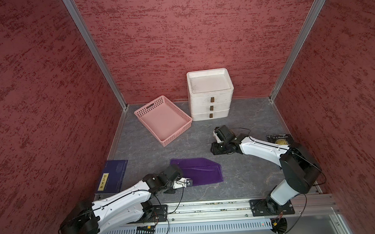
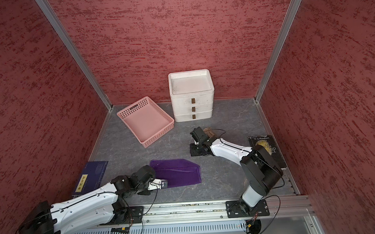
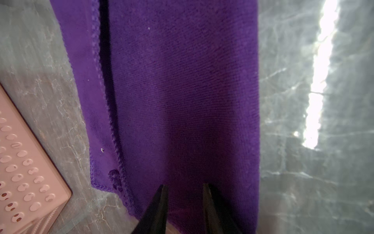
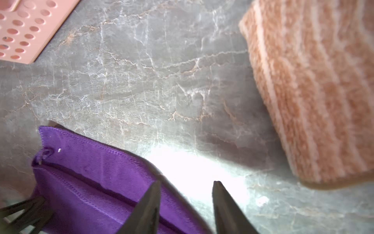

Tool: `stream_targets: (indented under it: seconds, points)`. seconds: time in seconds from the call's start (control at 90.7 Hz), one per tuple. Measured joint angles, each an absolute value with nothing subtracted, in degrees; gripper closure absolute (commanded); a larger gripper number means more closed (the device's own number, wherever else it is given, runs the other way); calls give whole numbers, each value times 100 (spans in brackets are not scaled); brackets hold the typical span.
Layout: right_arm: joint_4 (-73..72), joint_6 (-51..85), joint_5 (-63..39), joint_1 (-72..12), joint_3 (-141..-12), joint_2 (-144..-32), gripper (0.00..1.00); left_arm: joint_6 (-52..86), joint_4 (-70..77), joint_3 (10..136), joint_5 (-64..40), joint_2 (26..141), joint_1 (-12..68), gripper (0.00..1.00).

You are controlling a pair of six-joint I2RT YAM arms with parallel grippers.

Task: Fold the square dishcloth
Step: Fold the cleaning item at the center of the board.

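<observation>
Along the bench's (image 1: 241, 174) back edge: pink perforated plastic basket (image 1: 163, 121), floor bare; white three-drawer unit (image 1: 210, 102), shut. Near front edge: purple square dishcloth (image 1: 198, 171), folded, left gripper (image 3: 184, 185) part-open over its end; right gripper (image 4: 186, 182) part-open, holding nothing.

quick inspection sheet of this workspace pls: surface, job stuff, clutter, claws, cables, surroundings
surface: grey marbled tabletop, no spill seen
job's things: purple dishcloth lies flat, folded over once, layer edges not aligned
clutter: pink basket, empty; white drawer unit, drawers shut; blue book; dark book; striped brown cloth
grippers: left claw open, tips over one end of the dishcloth, contact unclear; right claw open above bare tabletop, beside the dishcloth
cables: black cables hang in loose loops from wrists and bases
surroundings: red textured walls; aluminium rail at the front
</observation>
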State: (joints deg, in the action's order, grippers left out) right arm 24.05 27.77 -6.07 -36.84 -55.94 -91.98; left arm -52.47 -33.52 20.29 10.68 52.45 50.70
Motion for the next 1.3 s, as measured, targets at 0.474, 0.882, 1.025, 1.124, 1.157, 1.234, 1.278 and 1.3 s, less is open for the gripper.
stream_targets:
  seconds: [0.474, 0.882, 1.025, 1.124, 1.157, 1.234, 1.278, 1.3]
  points:
    - [1997, 2969, -1710, -5721, -5424, -9522, 68, -5448, -3533, 2073, 913, 5251, 4816, 68]
    - [2029, 2746, -1485, -5481, -6405, -10615, 72, -5507, -3468, 2038, 937, 5238, 4816, 69]
    - [2150, 2600, -1365, -5046, -6405, -10632, 73, -5559, -3426, 1977, 958, 5146, 4816, 70]
    - [2202, 2499, -1284, -4779, -6355, -10628, 72, -5629, -3420, 1905, 978, 5011, 4814, 71]
    - [2191, 2471, -1271, -4703, -6302, -10615, 72, -5649, -3424, 1879, 1000, 4952, 4812, 71]
    - [2235, 2370, -1186, -4504, -6163, -10473, 72, -5701, -3470, 1839, 1039, 4845, 4790, 71]
    - [2296, 2322, -1120, -4414, -6058, -10337, 71, -5730, -3500, 1826, 1055, 4797, 4777, 71]
    - [2324, 2300, -1096, -4375, -6010, -10269, 71, -5743, -3511, 1820, 1057, 4783, 4772, 71]
